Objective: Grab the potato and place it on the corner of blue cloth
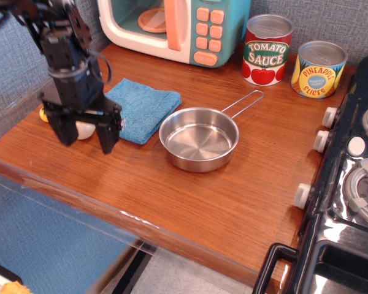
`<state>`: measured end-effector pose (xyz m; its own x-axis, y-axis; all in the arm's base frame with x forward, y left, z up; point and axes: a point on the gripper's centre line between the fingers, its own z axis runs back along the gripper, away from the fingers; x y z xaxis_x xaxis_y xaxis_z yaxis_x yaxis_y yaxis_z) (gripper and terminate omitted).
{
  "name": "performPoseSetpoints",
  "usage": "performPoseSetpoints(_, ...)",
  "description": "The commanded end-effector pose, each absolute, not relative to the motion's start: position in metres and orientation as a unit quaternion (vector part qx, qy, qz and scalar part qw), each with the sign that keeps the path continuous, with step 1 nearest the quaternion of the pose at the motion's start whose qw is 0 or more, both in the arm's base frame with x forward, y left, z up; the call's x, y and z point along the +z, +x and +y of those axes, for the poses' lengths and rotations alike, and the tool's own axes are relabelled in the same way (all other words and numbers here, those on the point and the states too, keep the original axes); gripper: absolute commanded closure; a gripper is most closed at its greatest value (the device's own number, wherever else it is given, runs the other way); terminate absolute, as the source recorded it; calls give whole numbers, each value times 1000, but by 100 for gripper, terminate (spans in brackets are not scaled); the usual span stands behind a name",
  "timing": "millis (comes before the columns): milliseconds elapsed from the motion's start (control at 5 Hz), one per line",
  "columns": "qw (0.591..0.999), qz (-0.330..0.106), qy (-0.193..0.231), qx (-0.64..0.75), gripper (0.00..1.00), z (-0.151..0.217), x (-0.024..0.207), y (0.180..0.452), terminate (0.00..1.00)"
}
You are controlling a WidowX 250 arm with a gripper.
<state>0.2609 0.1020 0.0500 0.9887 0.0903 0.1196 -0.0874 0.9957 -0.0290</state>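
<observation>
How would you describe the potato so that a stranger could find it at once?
Look at the left end of the wooden counter, just left of the blue cloth. Behind the black gripper's open fingers sits the potato: small, smooth, pale beige, egg-shaped, unlike the flat cloth.
</observation>
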Motion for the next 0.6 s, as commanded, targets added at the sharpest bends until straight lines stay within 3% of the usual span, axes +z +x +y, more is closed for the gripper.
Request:
performPoseSetpoints(0, 991, -129, -11, -34, 0, 81, 94, 260, 0)
performPoseSetpoints(200, 993, -115, 1, -32, 0, 80, 91, 258, 0)
performPoseSetpoints(400, 993, -115, 1, -32, 0, 80, 91, 258, 100)
